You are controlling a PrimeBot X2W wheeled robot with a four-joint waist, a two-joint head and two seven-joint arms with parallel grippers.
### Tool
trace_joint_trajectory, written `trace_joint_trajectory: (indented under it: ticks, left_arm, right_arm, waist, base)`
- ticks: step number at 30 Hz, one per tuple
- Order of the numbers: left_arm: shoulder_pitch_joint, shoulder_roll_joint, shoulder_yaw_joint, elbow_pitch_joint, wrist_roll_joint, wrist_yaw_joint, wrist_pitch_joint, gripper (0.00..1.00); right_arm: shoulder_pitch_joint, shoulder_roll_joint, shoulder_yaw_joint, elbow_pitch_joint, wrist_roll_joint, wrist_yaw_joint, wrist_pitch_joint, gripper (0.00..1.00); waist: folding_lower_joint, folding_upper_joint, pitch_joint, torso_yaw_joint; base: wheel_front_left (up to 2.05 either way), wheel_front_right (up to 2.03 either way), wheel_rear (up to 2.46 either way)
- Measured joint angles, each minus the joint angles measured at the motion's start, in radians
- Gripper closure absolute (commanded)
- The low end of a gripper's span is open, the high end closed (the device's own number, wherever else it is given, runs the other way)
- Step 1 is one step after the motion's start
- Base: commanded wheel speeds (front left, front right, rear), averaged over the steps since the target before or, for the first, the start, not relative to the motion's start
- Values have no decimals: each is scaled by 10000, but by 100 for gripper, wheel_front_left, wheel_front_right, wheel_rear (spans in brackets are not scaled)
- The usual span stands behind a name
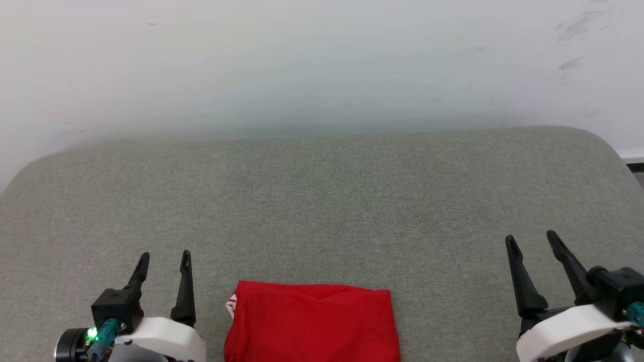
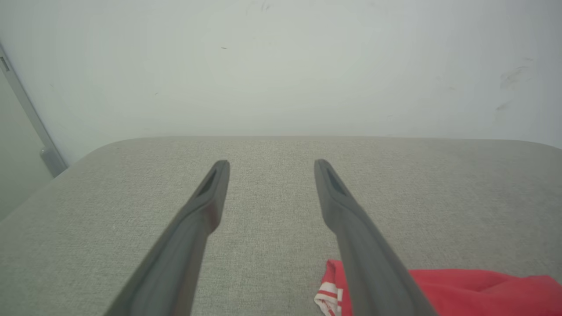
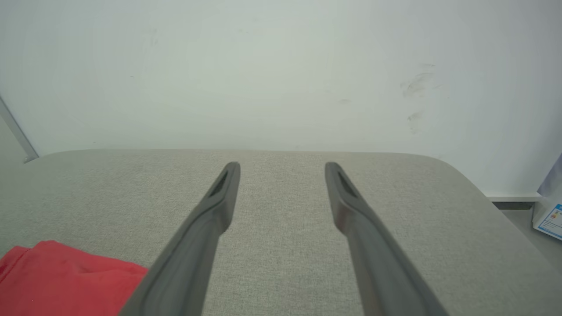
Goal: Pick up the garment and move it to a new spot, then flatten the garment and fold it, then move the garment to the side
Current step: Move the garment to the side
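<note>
The garment [image 1: 312, 324] is red and folded into a neat, flat block. It lies at the bottom middle of the head view on a soft grey surface [image 1: 322, 201], and its lower part runs off the frame. The left gripper [image 1: 166, 254] is at the lower left, just beside the garment, with its fingers spread wide and nothing in them. The right gripper [image 1: 531, 236] is at the lower right, well apart from the garment, also wide open and empty. The left wrist view shows a red-and-white striped trim [image 2: 327, 299] up close at the garment's corner. The right wrist view shows a blue-and-white printed thing [image 3: 549, 219] at its right edge.
</note>
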Motion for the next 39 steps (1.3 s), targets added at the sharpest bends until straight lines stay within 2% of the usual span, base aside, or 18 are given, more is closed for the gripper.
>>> trace_joint_trajectory:
  ticks: [17,21,24,30,39]
  left_arm:
    - [33,-228,205,-10,211,-155,-2,0]
    - [-24,-238,309,-117,251,-171,-4,0]
    - [-85,-290,305,-280,318,-178,-15,0]
    - [-438,-477,416,-667,562,-171,-17,0]
    - [-745,-871,414,-769,838,-291,-27,0]
  right_arm:
    - [100,73,-284,-242,144,2,510,0]
    - [114,13,-456,161,886,2,1080,0]
    - [156,-316,-516,642,1524,2,1628,0]
    - [200,-740,63,1384,2660,0,3030,0]
    - [40,-1315,2015,1835,4495,2,4451,0]
  waist:
    - [1,0,82,151]
    - [1,0,183,268]
    - [1,0,316,435]
    - [2,0,807,877]
    - [3,0,1575,1619]
  base:
    - [0,0,0]
    - [0,0,0]
    - [0,0,0]
    - [0,0,0]
    - [0,0,0]
